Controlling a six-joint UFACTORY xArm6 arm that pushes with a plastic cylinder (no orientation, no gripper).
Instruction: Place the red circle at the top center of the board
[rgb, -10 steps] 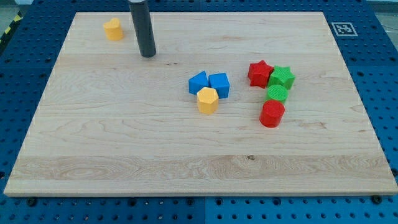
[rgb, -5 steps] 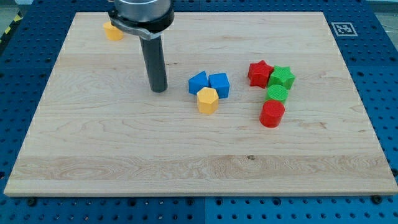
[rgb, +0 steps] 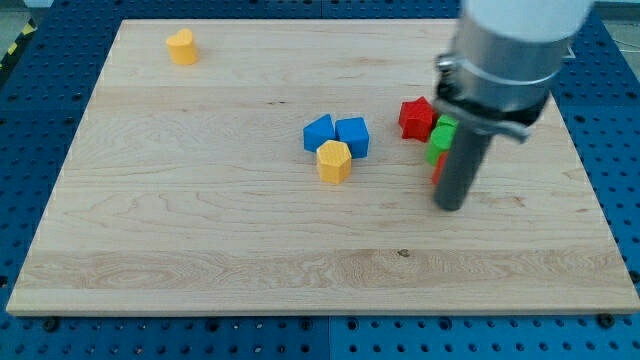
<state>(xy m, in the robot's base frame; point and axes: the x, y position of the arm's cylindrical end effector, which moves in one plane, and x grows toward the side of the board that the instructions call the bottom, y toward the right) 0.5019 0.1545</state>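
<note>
My tip (rgb: 450, 205) rests on the board at the view's right, just below the cluster of red and green blocks. The rod hides almost all of the red circle; only a sliver of red (rgb: 436, 176) shows at the rod's left edge. A green circle (rgb: 436, 155) is partly hidden just above it, and a green star (rgb: 442, 131) above that is mostly covered by the arm. A red star (rgb: 415, 117) sits to their left.
Two blue blocks (rgb: 319, 133) (rgb: 352, 136) and a yellow hexagon (rgb: 334, 160) cluster at the board's middle. Another yellow block (rgb: 182, 46) sits at the top left. The wooden board (rgb: 200, 250) lies on a blue pegboard.
My tip has swept from the view's upper left, past the blue blocks, to the right side below the red circle. The red circle has moved a little up and to the right.
</note>
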